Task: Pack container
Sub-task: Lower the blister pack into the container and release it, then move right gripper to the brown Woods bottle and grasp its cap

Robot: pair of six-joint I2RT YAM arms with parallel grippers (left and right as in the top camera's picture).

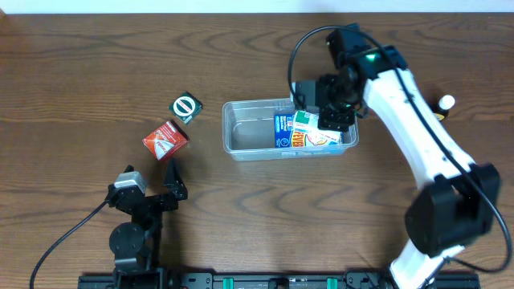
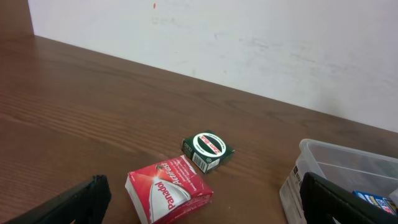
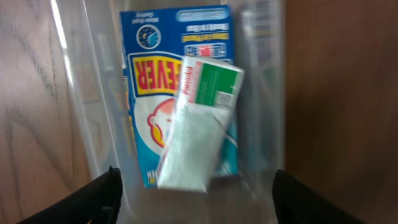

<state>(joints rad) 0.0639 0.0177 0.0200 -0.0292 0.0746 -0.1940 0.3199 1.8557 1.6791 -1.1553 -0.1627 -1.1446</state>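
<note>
The clear plastic container lies mid-table. At its right end are a blue box and a white-and-green box. My right gripper hovers over that end, open and empty. In the right wrist view the white-and-green box lies tilted on the blue box inside the container, between my open fingers. A red Panadol box and a small green box sit left of the container. My left gripper is open, raised, just in front of the red box.
The left wrist view shows the green box behind the red box, the container's left end at right and a white wall beyond the table. A small white and yellow object lies at the far right.
</note>
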